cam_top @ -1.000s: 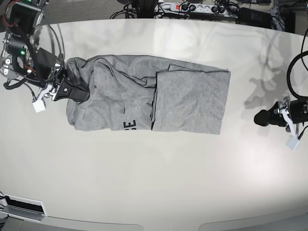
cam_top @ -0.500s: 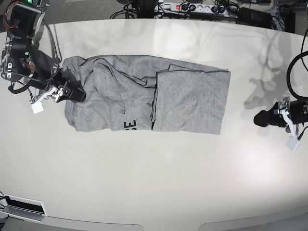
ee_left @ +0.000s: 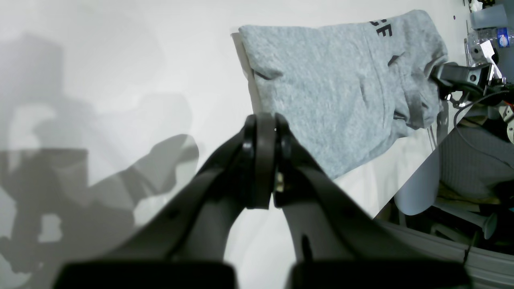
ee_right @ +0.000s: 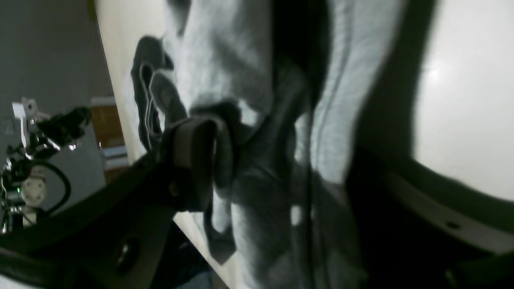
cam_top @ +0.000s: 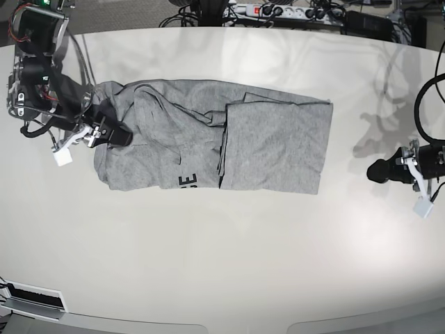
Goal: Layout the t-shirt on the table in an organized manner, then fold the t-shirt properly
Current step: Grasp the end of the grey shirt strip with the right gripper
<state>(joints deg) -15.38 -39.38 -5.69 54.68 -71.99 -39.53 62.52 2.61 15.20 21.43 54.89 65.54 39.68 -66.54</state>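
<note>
The grey t-shirt (cam_top: 208,139) lies on the off-white table (cam_top: 222,264), its right part folded over the middle and its left end bunched. Black letters (cam_top: 188,182) show at its front edge. My right gripper (cam_top: 115,132) sits at the shirt's bunched left edge. In the right wrist view the right gripper (ee_right: 289,160) is open, its fingers (ee_right: 196,160) standing apart with shirt fabric (ee_right: 225,72) between them. My left gripper (cam_top: 379,170) hangs over bare table well to the right of the shirt. The left wrist view shows the left gripper (ee_left: 263,124) shut with nothing in it, facing the shirt (ee_left: 333,88).
A power strip with cables (cam_top: 285,10) runs along the table's far edge. A white vented box (cam_top: 35,299) sits at the front left corner. The table's curved edge (ee_left: 417,172) passes close behind the shirt's far end in the left wrist view.
My right gripper has lowered a little at the shirt's left edge and its jaws have narrowed slightly. The left arm has not moved.
</note>
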